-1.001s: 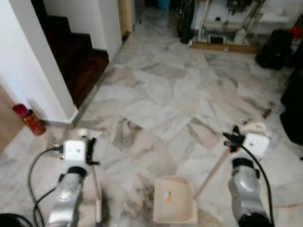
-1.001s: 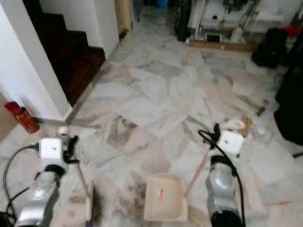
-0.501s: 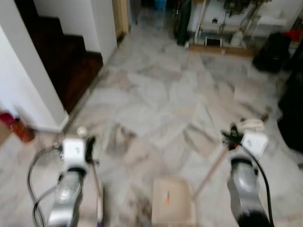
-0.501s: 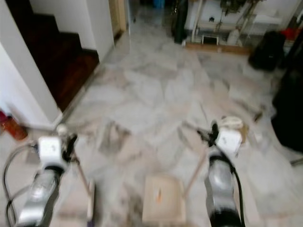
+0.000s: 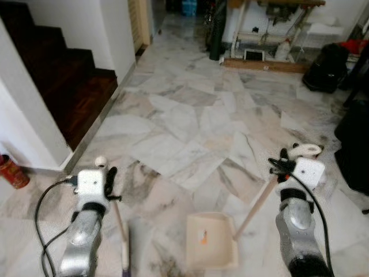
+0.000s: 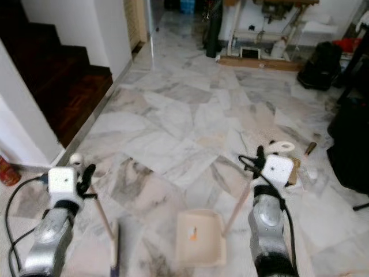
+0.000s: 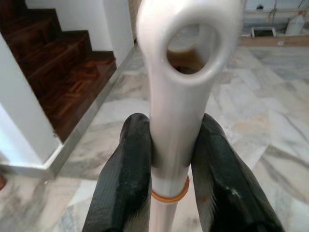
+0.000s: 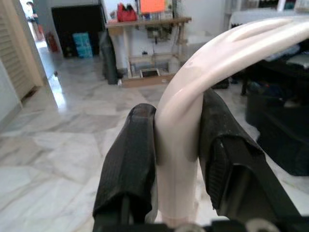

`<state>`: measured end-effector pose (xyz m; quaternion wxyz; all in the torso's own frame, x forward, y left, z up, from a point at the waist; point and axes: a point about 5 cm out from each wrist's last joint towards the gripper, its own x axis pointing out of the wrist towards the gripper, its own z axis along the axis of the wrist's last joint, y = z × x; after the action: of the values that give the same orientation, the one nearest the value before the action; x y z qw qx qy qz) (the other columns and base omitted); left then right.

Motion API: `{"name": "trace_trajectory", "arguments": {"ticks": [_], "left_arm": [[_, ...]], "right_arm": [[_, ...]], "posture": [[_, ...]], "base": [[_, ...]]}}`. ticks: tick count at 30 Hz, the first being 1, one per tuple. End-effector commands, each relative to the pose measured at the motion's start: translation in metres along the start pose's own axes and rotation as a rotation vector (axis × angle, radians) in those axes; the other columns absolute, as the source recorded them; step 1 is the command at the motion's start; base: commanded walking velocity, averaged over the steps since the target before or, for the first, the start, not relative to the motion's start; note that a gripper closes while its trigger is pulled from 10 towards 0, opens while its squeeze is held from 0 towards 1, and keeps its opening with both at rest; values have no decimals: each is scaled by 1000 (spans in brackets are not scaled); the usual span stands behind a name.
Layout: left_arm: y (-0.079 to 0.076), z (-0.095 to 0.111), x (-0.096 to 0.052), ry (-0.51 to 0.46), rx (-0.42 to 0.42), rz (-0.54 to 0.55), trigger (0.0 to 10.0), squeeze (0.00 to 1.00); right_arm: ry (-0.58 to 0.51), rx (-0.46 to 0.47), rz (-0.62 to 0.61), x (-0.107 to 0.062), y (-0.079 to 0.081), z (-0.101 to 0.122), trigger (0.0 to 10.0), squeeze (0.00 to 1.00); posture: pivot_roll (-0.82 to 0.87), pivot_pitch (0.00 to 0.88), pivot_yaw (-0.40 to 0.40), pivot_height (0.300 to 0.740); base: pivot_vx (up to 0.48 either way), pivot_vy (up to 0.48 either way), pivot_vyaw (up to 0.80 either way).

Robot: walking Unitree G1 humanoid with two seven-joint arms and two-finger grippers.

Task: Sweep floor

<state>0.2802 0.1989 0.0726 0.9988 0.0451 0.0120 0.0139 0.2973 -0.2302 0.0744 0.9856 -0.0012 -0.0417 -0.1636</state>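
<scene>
Marble flooring [image 5: 190,127] in grey, white and pink slabs is shown spreading across an open room. At the near edge, the left gripper [image 7: 169,159] is clamped on the white broom handle [image 7: 176,96], whose ringed end is seen between the black fingers [image 7: 125,183]; the broom head [image 5: 125,254] rests on the floor just beside the left arm. The right gripper [image 8: 176,150] is clamped on the curved white dustpan handle [image 8: 193,87], and the cream dustpan [image 5: 210,241] lies flat between the arms with an orange scrap inside. Dark wooden stairs [image 5: 63,81] are set behind a white wall on the left; a red canister [image 5: 11,172] stands at its base. A wooden workbench [image 5: 271,29] and black bags [image 5: 326,66] are placed far ahead.
</scene>
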Motion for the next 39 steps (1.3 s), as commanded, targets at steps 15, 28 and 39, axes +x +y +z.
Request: {"name": "trace_trajectory", "arguments": {"ticks": [15,28,39], "left_arm": [[8,10,2,-48,11,11,10000,0],[10,10,4,-50,15,14,10000,0],[13,8,2,-45,22,9,10000,0]], "right_arm": [[-61,-2,18,6,6,12,10000,0],[-60,-8,44,4,13,11,10000,0],[-58,-10,38,1,10,9,10000,0]], "posture": [[36,0,-25,740],[40,0,-29,740],[28,0,-23,740]], "base": [[331,0,0],[332,0,0],[330,0,0]]}}
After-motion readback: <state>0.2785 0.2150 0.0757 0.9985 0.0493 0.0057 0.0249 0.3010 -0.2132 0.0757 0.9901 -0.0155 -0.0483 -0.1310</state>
